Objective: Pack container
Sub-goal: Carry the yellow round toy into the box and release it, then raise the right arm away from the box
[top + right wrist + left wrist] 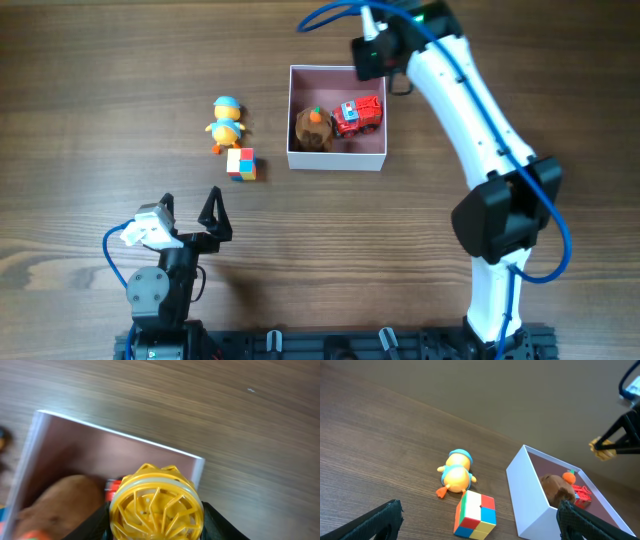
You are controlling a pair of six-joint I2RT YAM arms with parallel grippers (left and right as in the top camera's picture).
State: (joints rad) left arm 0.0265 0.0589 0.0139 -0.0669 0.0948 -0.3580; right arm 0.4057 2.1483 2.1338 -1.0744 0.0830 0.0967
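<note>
The right claw [156, 522] is pinched on a yellow ribbed toy [156, 505], which is gripped between dark fingers [95, 527] seen at either side of it in the right wrist view. Directly beneath that toy the container [337, 163] is seen, and from overhead the claw is placed over the container's rim at about 1 o'clock, so that the container's middle lies at about 7 o'clock from the claw. The toy is held well above the pink floor. Two things are already lodged inside the container: a brown plush toy [312, 130] with an orange top at its centre-left, and a red truck [357, 115] just beside it at 2 o'clock, the two touching or nearly so. Outside the container, at its 9 o'clock, a yellow duck [226, 122] with a blue cap is laid on the wooden table [90, 90], and a multicoloured cube [241, 163] is set near the duck at 5 o'clock, close to the container's near left corner. The left claw [190, 205] is spread wide and nothing is held in it; it is kept well apart from the container, which lies at about 2 o'clock from it.
</note>
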